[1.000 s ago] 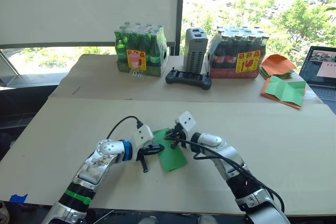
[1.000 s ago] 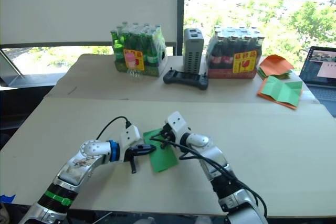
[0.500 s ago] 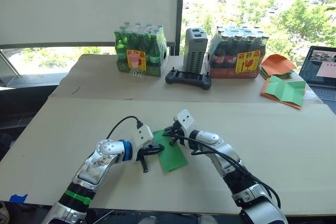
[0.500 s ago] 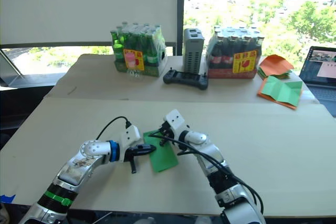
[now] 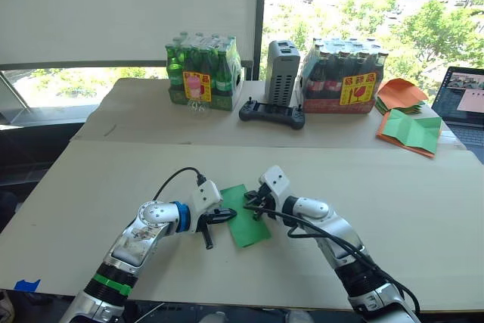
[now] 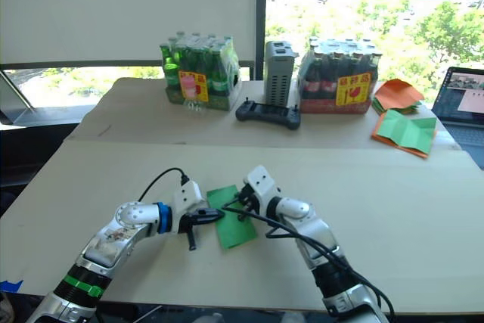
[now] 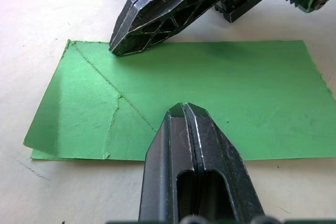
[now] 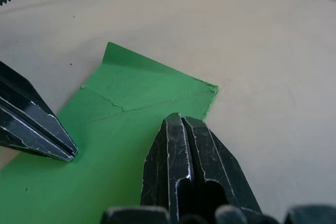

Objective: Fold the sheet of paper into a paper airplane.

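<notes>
Two closed grippers, left gripper [image 5: 225, 215] and right gripper [image 5: 252, 203], are pressed on the thin, floppy sheet of paper [image 5: 246, 215], best pinched at a free corner

An upper-floor test room or office beside a large window with a white roller blind [image 5: 128, 5] and treetops outside. Plain beige worktops [image 5: 423, 202] carry shrink-wrapped packs of green bottles [image 5: 200, 73], a black handheld controller [image 5: 271, 113] and an open laptop [image 5: 461, 92].
</notes>
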Robot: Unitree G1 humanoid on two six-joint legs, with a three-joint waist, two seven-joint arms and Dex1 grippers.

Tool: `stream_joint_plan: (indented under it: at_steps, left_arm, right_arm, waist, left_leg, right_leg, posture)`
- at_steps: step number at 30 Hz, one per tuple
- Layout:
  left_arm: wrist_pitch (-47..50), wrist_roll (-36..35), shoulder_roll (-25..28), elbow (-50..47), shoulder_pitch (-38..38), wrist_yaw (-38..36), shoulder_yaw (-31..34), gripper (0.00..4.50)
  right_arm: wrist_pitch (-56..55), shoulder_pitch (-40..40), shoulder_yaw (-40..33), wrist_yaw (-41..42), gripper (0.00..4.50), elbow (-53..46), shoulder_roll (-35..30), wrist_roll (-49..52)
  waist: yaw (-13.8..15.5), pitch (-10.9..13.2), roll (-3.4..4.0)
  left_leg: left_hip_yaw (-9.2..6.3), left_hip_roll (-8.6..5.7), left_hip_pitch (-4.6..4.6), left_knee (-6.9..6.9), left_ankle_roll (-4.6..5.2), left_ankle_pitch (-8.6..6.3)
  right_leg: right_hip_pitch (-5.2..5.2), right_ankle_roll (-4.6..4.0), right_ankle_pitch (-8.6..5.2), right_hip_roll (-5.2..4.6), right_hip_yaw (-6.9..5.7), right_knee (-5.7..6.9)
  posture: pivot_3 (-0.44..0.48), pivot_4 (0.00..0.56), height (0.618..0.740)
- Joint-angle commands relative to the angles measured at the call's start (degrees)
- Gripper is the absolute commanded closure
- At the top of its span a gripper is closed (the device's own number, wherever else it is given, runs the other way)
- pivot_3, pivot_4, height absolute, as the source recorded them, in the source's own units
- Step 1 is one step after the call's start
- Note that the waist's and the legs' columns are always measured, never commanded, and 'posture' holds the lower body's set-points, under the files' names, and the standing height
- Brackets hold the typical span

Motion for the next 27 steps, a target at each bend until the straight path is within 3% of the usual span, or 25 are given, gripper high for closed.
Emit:
stream_joint_plan:
  at_steps: [1,14,27]
  left_arm:
    - [0.3,0.4,0.6,0.1,0.3,-0.5,-0.6,4.50]
    - [0.1,0.6,0.7,0.2,0.2,-0.8,-0.6,4.50]
    - [0.8,0.6,0.8,-0.2,0.1,-0.9,-0.5,4.50]
  right_arm:
    - [3.0,2.4,0.5,0.4,4.46,-1.8,-0.7,0.3]
    - [8.6,9.6,-1.1,-0.1,4.46,-11.6,-3.5,1.7]
    - [15.5,17.0,-0.7,1.3,4.46,-23.5,-10.8,5.4]
  waist:
    - [0.0,0.0,0.00]
    - [0.1,0.0,0.00]
    - [0.6,0.0,0.00]
  left_leg:
    - [0.00,0.00,0.00,0.00,0.00,0.00]
    - [0.00,0.00,0.00,-0.01,0.01,-0.01]
    - [0.00,0.01,0.00,-0.03,0.05,-0.03]
  right_leg:
    - [0.01,0.00,0.00,0.00,0.00,-0.01]
    - [0.04,0.00,0.00,-0.01,-0.01,-0.08]
    - [0.09,0.01,-0.01,-0.01,-0.02,-0.20]
  posture:
    - [0.000,0.150,0.675]
    - [0.000,0.150,0.675]
    - [0.000,0.150,0.675]
